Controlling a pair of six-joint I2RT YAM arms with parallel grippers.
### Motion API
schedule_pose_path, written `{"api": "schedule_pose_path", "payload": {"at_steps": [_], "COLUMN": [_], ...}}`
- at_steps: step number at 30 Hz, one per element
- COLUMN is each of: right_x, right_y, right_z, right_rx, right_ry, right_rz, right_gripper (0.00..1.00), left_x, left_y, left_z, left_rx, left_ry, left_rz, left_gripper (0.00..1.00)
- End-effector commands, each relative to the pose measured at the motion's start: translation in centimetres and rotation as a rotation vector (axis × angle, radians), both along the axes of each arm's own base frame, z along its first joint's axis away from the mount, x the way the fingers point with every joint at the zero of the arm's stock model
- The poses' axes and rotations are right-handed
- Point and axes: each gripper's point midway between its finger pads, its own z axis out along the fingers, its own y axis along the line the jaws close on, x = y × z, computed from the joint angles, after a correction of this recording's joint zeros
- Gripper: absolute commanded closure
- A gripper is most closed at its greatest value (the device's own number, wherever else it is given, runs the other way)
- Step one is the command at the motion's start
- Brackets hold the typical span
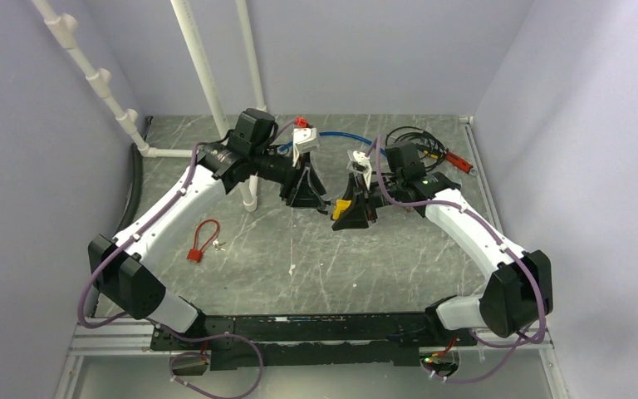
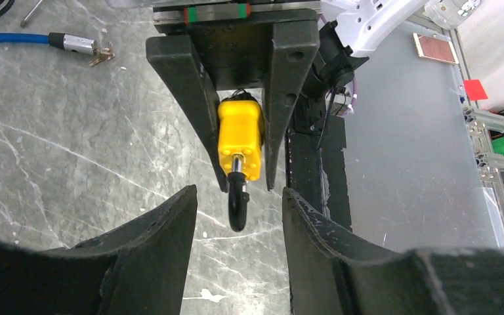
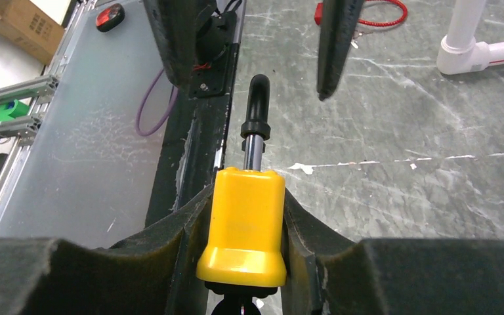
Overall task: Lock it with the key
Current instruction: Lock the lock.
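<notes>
My right gripper (image 1: pixel 350 214) is shut on a yellow padlock (image 1: pixel 341 208) and holds it well above the table's middle. In the right wrist view the padlock body (image 3: pixel 248 223) sits between the fingers of my right gripper (image 3: pixel 248 210), with its black shackle (image 3: pixel 257 105) pointing away. My left gripper (image 1: pixel 306 195) is open and empty, facing the padlock. In the left wrist view the shackle tip (image 2: pixel 237 210) hangs just ahead of the gap of my left gripper (image 2: pixel 239 216), apart from both fingers. A small key (image 2: pixel 102 56) lies by a blue cable's metal plug.
A red cable lock (image 1: pixel 202 241) with a small key (image 1: pixel 218 244) beside it lies at the left. A white pipe frame (image 1: pixel 208 91) stands at the back left. A blue cable (image 1: pixel 341 137), black cables (image 1: pixel 411 137) and a red-handled tool (image 1: pixel 458 161) lie at the back.
</notes>
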Motion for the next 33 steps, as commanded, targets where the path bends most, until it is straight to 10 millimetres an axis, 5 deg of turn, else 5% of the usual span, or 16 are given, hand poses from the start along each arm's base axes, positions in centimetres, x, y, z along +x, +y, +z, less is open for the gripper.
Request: {"api": "schedule_pose_path", "payload": {"at_steps": [1, 8, 13, 14, 17, 21, 33], "right_x": [-0.5, -0.2, -0.3, -0.2, 0.5, 2.5, 4.4], "right_y": [0.5, 0.7, 0.8, 0.8, 0.3, -1.4, -1.3], "right_z": [2.6, 3.0, 3.3, 3.3, 3.6, 4.2, 5.7], "right_rx": [0.073, 0.073, 0.083, 0.085, 0.094, 0.129, 0.203], "right_ry": [-0.09, -0.093, -0.088, -0.089, -0.077, -0.039, -0.023], "right_rz": [0.042, 0.038, 0.048, 0.047, 0.014, -0.072, -0.138], "right_gripper": [1.0, 1.0, 1.0, 0.96, 0.45, 0.19, 0.17], "left_x": [-0.6, -1.2, -1.4, -1.3, -0.6, 0.4, 0.9], "left_y": [-0.4, -0.5, -0.6, -0.5, 0.0, 0.9, 0.8], "left_z": [0.6, -1.0, -0.9, -0.7, 0.4, 1.7, 2.6], "left_rx": [-0.034, 0.004, -0.007, -0.011, -0.055, -0.109, -0.16], "left_ry": [-0.032, -0.013, 0.01, 0.013, 0.062, 0.1, 0.201], "left_rz": [-0.025, -0.036, -0.036, -0.032, -0.007, 0.029, 0.034], "left_gripper": [0.46, 0.47, 0.98, 1.0, 1.0, 1.0, 1.0]}}
